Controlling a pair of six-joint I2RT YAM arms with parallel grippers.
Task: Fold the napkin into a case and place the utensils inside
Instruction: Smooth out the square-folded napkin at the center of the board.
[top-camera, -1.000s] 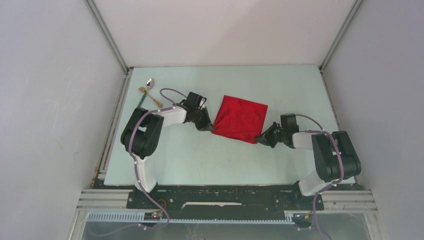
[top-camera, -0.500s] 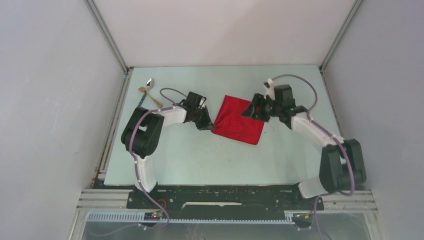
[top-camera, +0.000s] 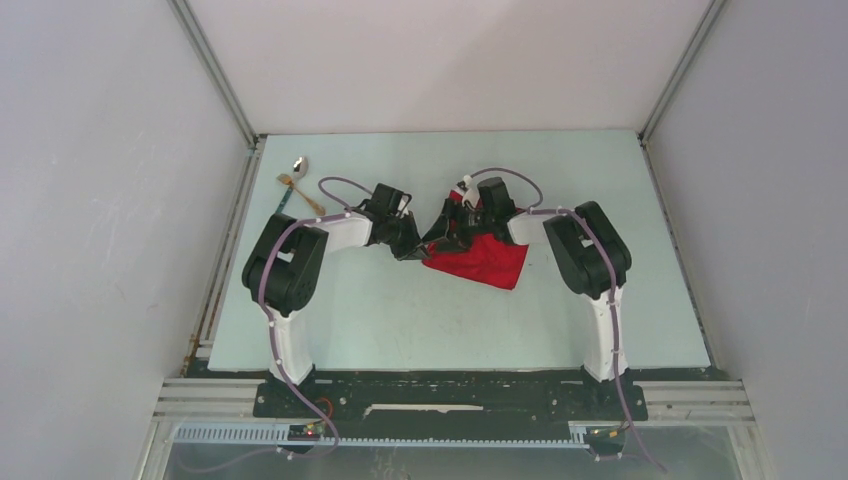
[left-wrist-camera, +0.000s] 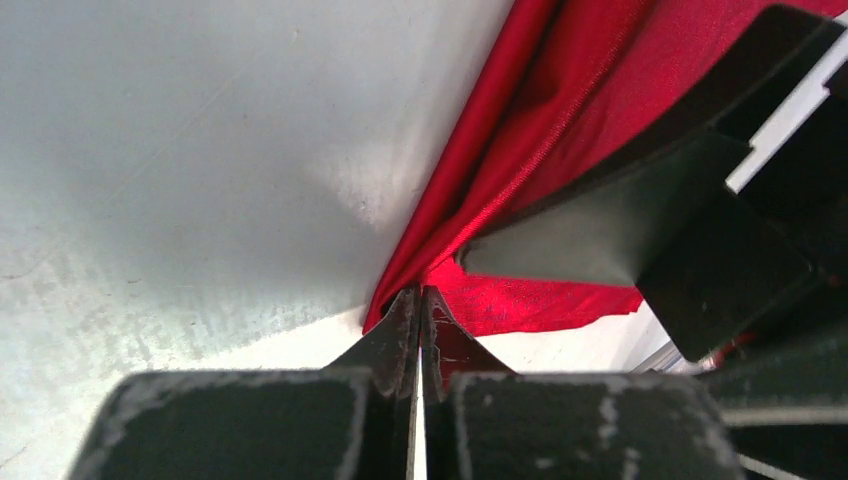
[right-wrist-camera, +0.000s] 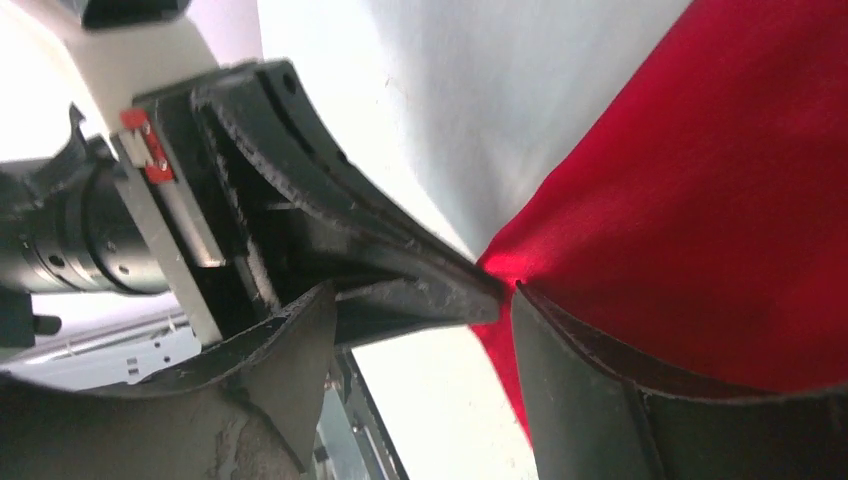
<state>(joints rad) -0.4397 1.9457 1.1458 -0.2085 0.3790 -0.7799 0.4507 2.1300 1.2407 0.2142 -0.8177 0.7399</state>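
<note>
napkin (top-camera: 492, 258) lay rumpled mid table (top-camera: 400, 320); utensils (top-camera: 298, 183) far left, well apart. left claw (top-camera: 414, 251) pressed together, pinching napkin's left corner. right claw (top-camera: 447, 236) spread, straddling same corner. cloth soft, light, floppy; probably best pinched at corner or hem.

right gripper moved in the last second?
Yes. Against the fixed table, the right gripper swung leftward across the napkin to the left gripper.
</note>
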